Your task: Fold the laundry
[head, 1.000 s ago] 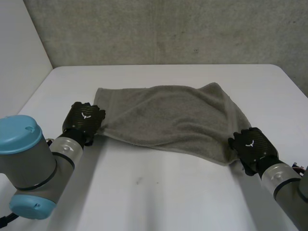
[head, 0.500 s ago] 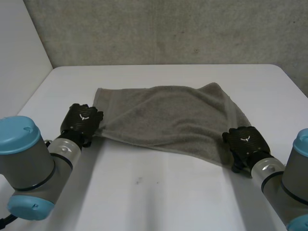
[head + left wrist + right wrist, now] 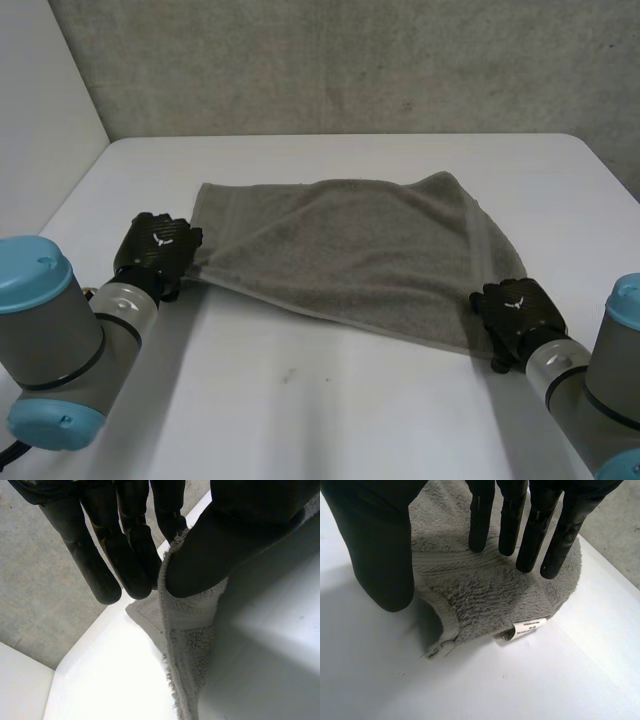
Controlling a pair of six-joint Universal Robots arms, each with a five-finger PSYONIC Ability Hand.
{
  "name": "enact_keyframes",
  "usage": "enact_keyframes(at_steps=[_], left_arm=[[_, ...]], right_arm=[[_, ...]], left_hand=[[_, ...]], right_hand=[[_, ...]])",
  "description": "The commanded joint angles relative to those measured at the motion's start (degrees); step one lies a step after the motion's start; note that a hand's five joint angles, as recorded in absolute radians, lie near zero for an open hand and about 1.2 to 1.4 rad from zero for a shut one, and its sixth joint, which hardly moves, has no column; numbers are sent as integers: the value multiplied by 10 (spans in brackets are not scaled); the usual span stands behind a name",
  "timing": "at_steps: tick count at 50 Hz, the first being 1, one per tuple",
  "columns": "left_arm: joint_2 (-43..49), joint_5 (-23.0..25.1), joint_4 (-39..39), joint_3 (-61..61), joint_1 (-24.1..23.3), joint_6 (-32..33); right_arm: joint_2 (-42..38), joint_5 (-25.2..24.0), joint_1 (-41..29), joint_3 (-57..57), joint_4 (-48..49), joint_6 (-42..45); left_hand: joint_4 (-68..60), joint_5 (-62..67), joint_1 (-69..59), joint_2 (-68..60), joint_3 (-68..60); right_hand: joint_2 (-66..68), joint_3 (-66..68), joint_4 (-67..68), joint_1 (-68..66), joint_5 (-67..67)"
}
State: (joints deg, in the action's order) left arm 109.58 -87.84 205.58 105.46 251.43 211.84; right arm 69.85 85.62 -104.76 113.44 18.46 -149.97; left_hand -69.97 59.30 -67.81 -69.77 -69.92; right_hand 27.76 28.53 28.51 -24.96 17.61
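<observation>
Towel (image 3: 350, 250) on white table (image 3: 330, 420), wall (image 3: 350, 60) behind

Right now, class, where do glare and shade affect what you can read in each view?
Left wrist view: table glares white; left hand, pinching the towel edge, is a dark silhouette. Right wrist view: towel pile and label evenly lit under the right hand. Head view: even light, no glare.

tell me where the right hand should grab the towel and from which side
Probably the towel at its near right corner, coming from the robot's side, thumb under the hem. That corner lies on the table beneath the straight fingers of the right hand, and it pairs with the near left corner the left hand pinches.
</observation>
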Motion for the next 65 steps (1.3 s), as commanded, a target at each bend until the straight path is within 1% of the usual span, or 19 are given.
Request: enact_keyframes(at_steps=[1, 18, 22, 23, 24, 25, 26, 27, 31, 33, 34, 38, 39, 40, 41, 44, 61, 64, 65], left_arm=[[-7, 0, 0, 0, 7, 0], [-10, 0, 0, 0, 8, 0], [-10, -1, 0, 0, 9, 0], [-10, -1, 0, 0, 9, 0], [-10, -1, 0, 0, 9, 0], [-10, -1, 0, 0, 8, 0], [-10, -1, 0, 0, 8, 0], [-10, -1, -1, 1, 7, 0], [-10, -1, -3, 2, 6, 1], [-11, -1, -11, 2, 3, 0], [-11, -1, -11, 2, 3, 0], [-14, -1, -18, 1, 2, 0], [-14, -1, -18, 1, 2, 0], [-15, -1, -18, 1, 2, 0], [-15, -1, -18, 1, 2, 0], [-15, -1, -18, 1, 2, 0], [-14, -1, -18, 1, 5, 0], [-15, -1, -18, 1, 5, 0], [-15, -1, -18, 1, 5, 0]], right_arm=[[27, -2, 7, 14, -19, 34], [21, -6, 29, 9, 38, 42], [19, -7, 37, 6, 55, 52], [19, -7, 37, 6, 55, 52], [18, -7, 42, 5, 60, 56], [18, -8, 46, 2, 61, 57], [18, -8, 46, 2, 61, 57], [18, -10, 48, -1, 59, 57], [17, -20, 49, -9, 52, 50], [16, -49, 54, -11, 30, 43], [16, -49, 54, -11, 30, 43], [13, -71, 66, -28, -46, 35], [11, -75, 68, -30, -68, 27], [11, -75, 68, -30, -68, 27], [11, -78, 74, -31, -83, 12], [13, -79, 85, -32, -87, -14], [6, -79, 90, -33, -85, -18], [5, -79, 91, -34, -76, -15], [5, -79, 91, -35, -68, -14]], left_hand=[[-100, 107, -122, -102, -101], [-100, 107, -122, -102, -101], [-100, 107, -122, -102, -101], [-100, 107, -122, -102, -101], [-100, 107, -122, -102, -101], [-100, 107, -122, -102, -101], [-100, 107, -122, -102, -101], [-100, 107, -122, -102, -101], [-100, 107, -122, -102, -101], [-100, 107, -122, -102, -101], [-100, 107, -122, -102, -101], [-100, 107, -122, -102, -101], [-100, 107, -122, -102, -101], [-100, 107, -122, -102, -101], [-100, 107, -122, -102, -101], [-100, 107, -122, -102, -101], [-100, 107, -122, -102, -101], [-100, 107, -122, -102, -101], [-100, 107, -122, -102, -101]], right_hand=[[3, -5, -4, -31, 5], [111, 103, 103, -139, 112], [218, 210, 211, -246, 220], [218, 211, 211, -247, 220], [312, 304, 304, -340, 313], [463, 455, 455, -491, 464], [464, 456, 457, -492, 466], [522, 514, 514, -550, 523], [522, 515, 515, -550, 524], [522, 515, 515, -550, 524], [522, 515, 515, -550, 524], [522, 515, 515, -550, 524], [401, 394, 394, -429, 403], [400, 393, 393, -428, 402], [322, 314, 314, -350, 323], [293, 285, 285, -321, 294], [259, 251, 251, -287, 260], [281, 273, 273, -309, 282], [332, 325, 325, -360, 334]])
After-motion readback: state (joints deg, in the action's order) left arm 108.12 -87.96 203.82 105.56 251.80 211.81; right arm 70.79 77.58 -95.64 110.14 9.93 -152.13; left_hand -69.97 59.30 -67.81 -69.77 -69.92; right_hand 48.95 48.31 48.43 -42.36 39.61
